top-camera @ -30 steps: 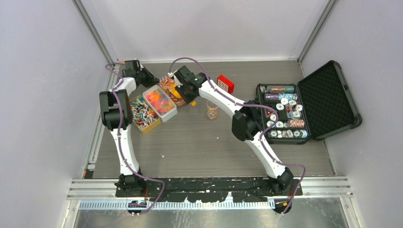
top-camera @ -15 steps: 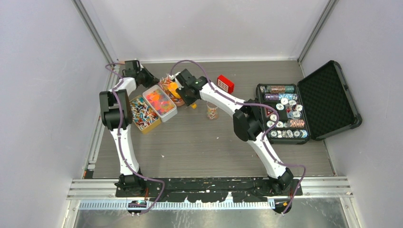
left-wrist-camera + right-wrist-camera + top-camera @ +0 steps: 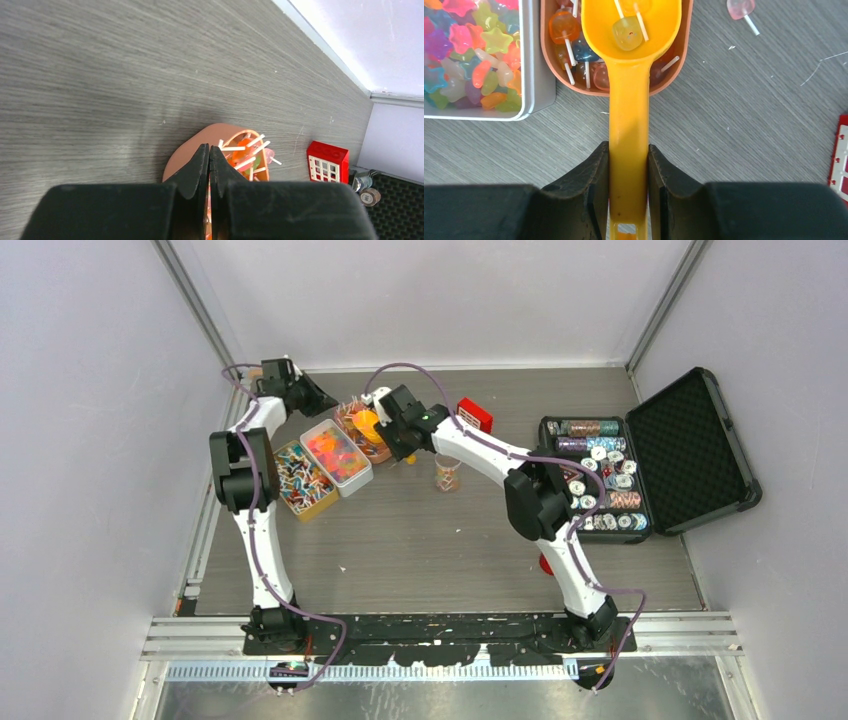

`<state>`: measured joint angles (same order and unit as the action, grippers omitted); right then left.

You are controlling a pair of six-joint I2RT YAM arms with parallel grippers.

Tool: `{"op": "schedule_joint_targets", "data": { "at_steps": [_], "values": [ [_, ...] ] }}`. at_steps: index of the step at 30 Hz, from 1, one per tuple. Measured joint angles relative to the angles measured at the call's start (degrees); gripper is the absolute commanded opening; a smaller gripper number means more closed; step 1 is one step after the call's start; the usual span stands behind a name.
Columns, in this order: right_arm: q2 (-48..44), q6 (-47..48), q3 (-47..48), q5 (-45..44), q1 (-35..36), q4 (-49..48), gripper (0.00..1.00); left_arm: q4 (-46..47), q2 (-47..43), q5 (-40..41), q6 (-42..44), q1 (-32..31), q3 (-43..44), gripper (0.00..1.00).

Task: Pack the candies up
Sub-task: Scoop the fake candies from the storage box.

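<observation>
My right gripper is shut on the handle of a yellow scoop. The scoop's bowl hangs over a peach tray of lollipop candies and carries a yellow-green lollipop. Beside it a silver tray holds star-shaped gummy candies. A yellow-brown tray with wrapped candies lies left of that. My left gripper is shut on nothing, just behind the peach tray.
One pink lollipop lies loose on the table. A small clear cup with sweets stands right of the trays. A red box sits behind it. An open black case of poker chips is at the right.
My right arm still holds the scoop over the peach tray. My left gripper has drawn back a little toward the rear wall.
</observation>
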<state>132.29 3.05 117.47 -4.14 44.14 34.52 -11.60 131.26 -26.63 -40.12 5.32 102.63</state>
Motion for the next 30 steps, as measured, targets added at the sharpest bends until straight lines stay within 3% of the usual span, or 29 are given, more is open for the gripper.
{"op": "schedule_joint_targets", "data": {
  "at_steps": [16, 20, 21, 30],
  "values": [
    [-15.98, 1.01, -14.16, -1.77, 0.00, -8.48, 0.00, -6.27, -1.16, 0.07, 0.46, 1.44, 3.69, 0.49],
    [-21.22, 1.46, -17.20, -2.43, -0.02, -8.26, 0.00, -9.60, -4.66, 0.52, 1.86, 1.44, 3.34, 0.81],
    [-22.58, 1.55, -18.01, -2.60, -0.04, -8.15, 0.00, -10.14, -5.97, 0.59, 2.25, 1.44, 3.08, 0.97],
    [-37.16, 2.78, -25.99, -5.01, -0.39, -6.12, 0.00, -13.49, -22.58, 1.07, 5.40, 0.52, -2.80, 1.00]
  ]
}}
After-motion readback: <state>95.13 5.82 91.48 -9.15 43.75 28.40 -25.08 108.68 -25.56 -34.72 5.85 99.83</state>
